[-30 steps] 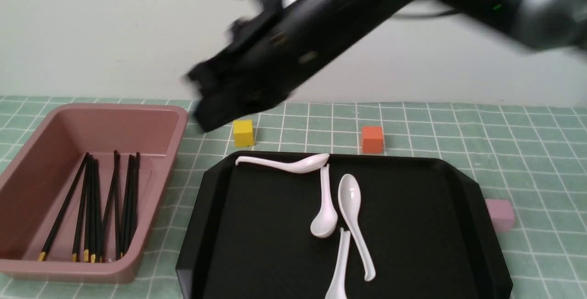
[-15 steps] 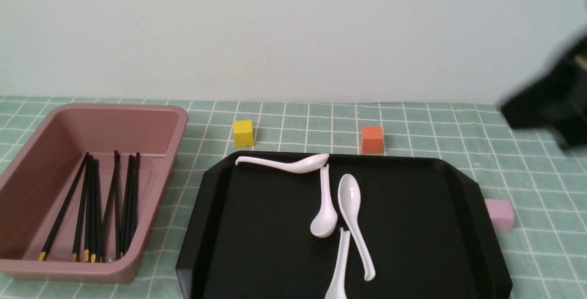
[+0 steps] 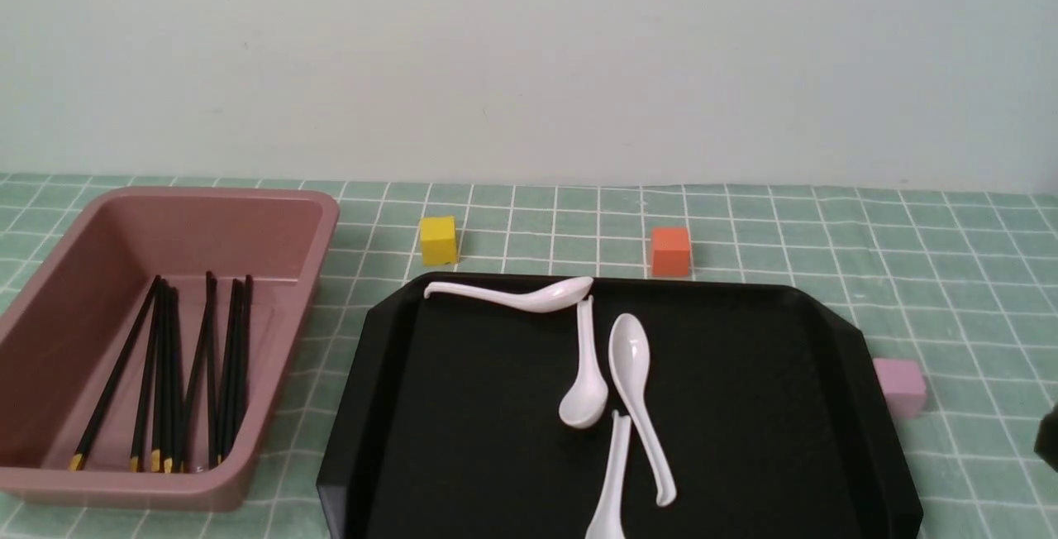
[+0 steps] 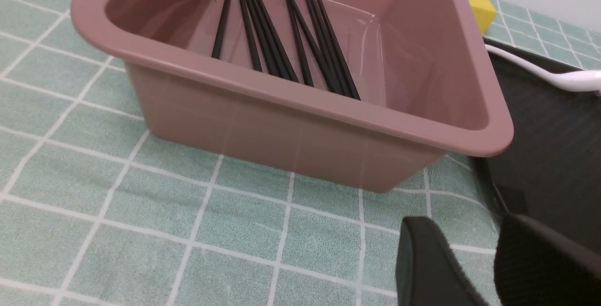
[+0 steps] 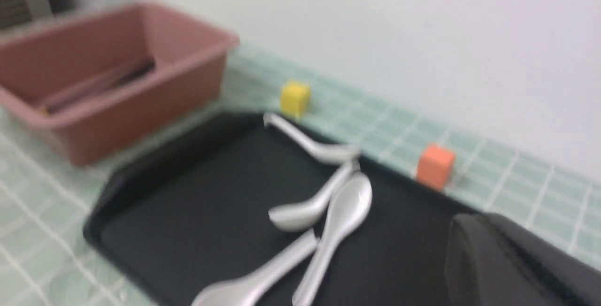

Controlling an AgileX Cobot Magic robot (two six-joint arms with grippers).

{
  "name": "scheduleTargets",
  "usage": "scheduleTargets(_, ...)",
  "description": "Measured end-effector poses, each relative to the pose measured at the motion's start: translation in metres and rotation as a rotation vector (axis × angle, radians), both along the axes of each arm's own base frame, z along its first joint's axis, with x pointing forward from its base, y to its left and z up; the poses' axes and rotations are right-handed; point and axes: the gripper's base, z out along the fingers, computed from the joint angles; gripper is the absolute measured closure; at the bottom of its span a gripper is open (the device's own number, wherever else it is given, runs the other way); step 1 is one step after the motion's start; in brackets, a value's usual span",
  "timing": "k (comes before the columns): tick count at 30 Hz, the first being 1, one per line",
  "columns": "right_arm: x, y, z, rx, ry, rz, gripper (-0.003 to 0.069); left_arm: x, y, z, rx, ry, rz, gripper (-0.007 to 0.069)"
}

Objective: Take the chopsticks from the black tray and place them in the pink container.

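Observation:
The pink container [image 3: 273, 217] stands at the left with several black chopsticks [image 3: 169, 374] lying side by side on its floor, yellow ends toward me. The left wrist view looks down on these chopsticks [image 4: 281, 38] in the container [image 4: 300, 123]. My left gripper [image 4: 465, 235] hovers over the cloth by the container's near corner, open and empty. The black tray [image 3: 496, 440] holds only white spoons; I see no chopstick on it. My right gripper [image 5: 486, 224] is shut and empty off to the right of the tray [image 5: 188, 202]; only a dark sliver of that arm [image 3: 1050, 440] shows at the front view's right edge.
Several white spoons [image 3: 640, 390] lie in the tray's middle and far edge. A yellow cube [image 3: 438, 240] and an orange cube [image 3: 670, 251] sit behind the tray, a pale pink cube [image 3: 899, 386] at its right. A green checked cloth [image 3: 950, 274] covers the table.
The right arm swung from high above the container's far corner across to the right and down, leaving the front view almost entirely. Chopsticks, spoons and tray have not moved.

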Motion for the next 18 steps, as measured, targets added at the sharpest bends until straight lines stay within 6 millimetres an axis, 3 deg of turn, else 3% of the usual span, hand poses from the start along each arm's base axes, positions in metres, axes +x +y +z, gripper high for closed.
scheduleTargets(4,-0.005,-0.003,-0.020,0.030,-0.046,0.009,0.0658,0.000,0.000,0.000,0.000,0.000,0.000,0.0386)
scheduleTargets(11,-0.006,-0.003,-0.057,-0.016,0.022,0.009,0.0657,0.000,0.000,0.000,0.000,0.000,0.000,0.0386)
scheduleTargets(18,-0.005,-0.003,-0.070,-0.051,0.061,0.007,0.0652,0.000,0.000,0.000,0.000,0.000,0.000,0.0386)
